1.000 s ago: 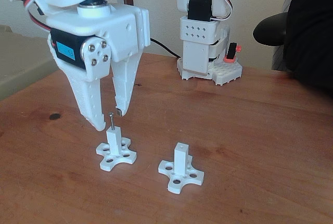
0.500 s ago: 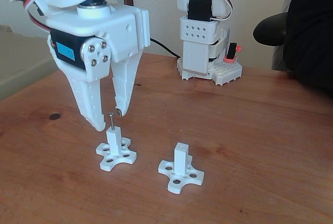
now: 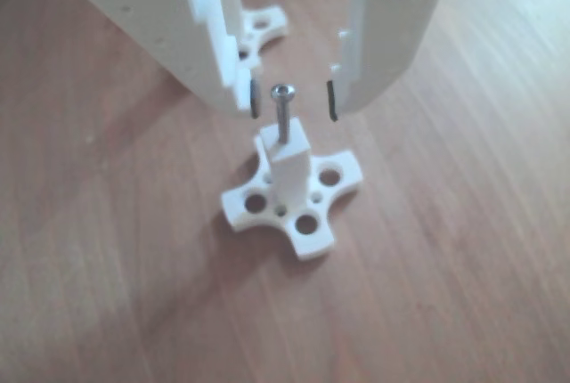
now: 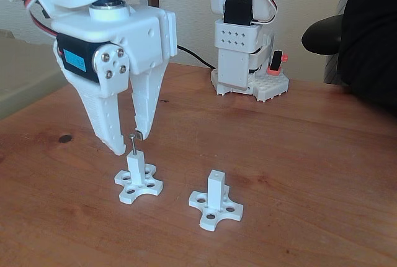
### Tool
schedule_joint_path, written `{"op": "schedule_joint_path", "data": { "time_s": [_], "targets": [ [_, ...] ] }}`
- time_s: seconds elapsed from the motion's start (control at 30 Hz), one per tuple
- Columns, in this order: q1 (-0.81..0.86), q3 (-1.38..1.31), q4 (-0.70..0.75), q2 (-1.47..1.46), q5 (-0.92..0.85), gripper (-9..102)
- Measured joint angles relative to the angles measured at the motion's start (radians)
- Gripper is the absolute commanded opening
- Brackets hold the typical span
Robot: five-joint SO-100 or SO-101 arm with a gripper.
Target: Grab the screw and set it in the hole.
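The hole is being hidden: the screw [image 3: 282, 113] is standing upright in the end face of the near post [image 3: 287, 162], so the opening itself cannot be made out. The screw's lower shank is being concealed inside the post; only the rounded head and upper shank are being shown. In the fixed view the screw [image 4: 133, 143] is being seen as a thin grey pin rising from the left post [image 4: 135, 167], too small for detail.

The pincer [image 3: 291, 98] is being held spread, one finger on each side of the screw head, with a gap on both sides; nothing is being pinched. Dark pads are being shown at the fingertips. The upper parts of both fingers are being cut off by the top edge of the other view. In the fixed view the pincer [image 4: 127, 141] is being seen just above the left post, its arm cut off at the top.

A second post [image 4: 215, 202] on a cross-shaped base is being seen to the right on the bench [image 4: 310, 174], its top carrying nothing. In the other view a further base [image 3: 263, 22] is being partly hidden behind the left finger.

At the back of the fixed view another arm's base [image 4: 248, 62] is being cut off above, and a dark shape [image 4: 366, 31] at the right edge is not being made out clearly.
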Motion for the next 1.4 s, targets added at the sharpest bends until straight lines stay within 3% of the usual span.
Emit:
{"op": "schedule_joint_path", "data": {
  "time_s": [1.4],
  "targets": [
    [0.000,-0.020,0.000,-0.025,0.000,3]
  ]
}}
